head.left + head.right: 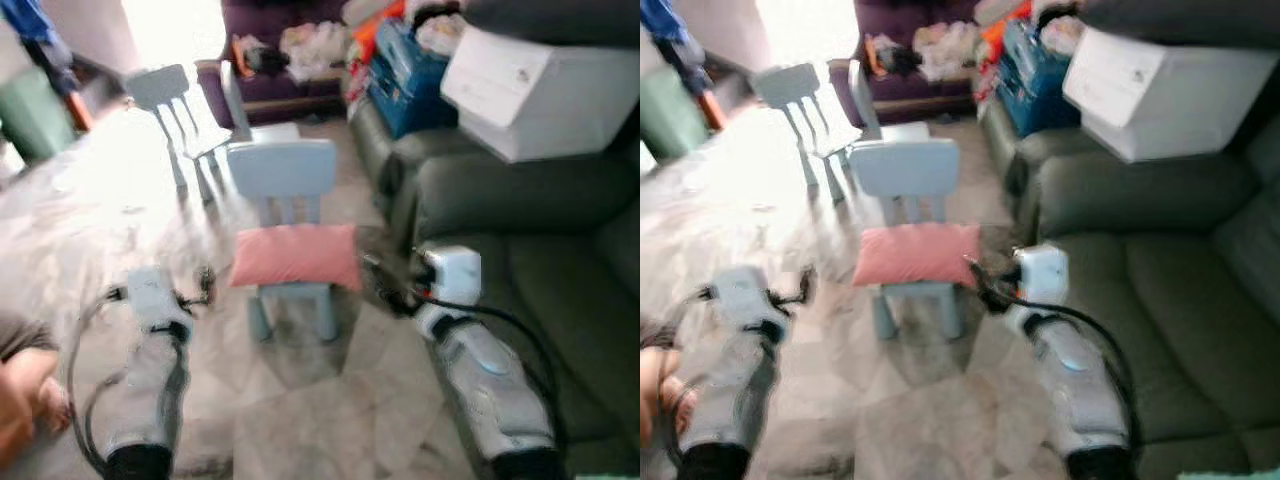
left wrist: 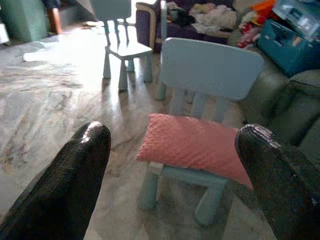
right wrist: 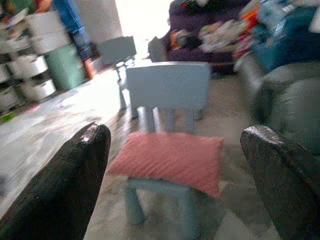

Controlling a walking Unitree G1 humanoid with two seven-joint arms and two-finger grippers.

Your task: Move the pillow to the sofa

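Nearest, both arms reach forward over the tiled floor (image 1: 330, 420). The left tool (image 2: 170, 180) and the right tool (image 3: 175, 185) each have their fingers spread wide, empty, aimed at the pink pillow (image 1: 296, 256). It lies flat on the seat of a small light-blue chair (image 1: 285, 175), long axis running left to right. The grey sofa (image 1: 540, 250) stands to the right. Beyond is a second small chair (image 1: 165, 95).
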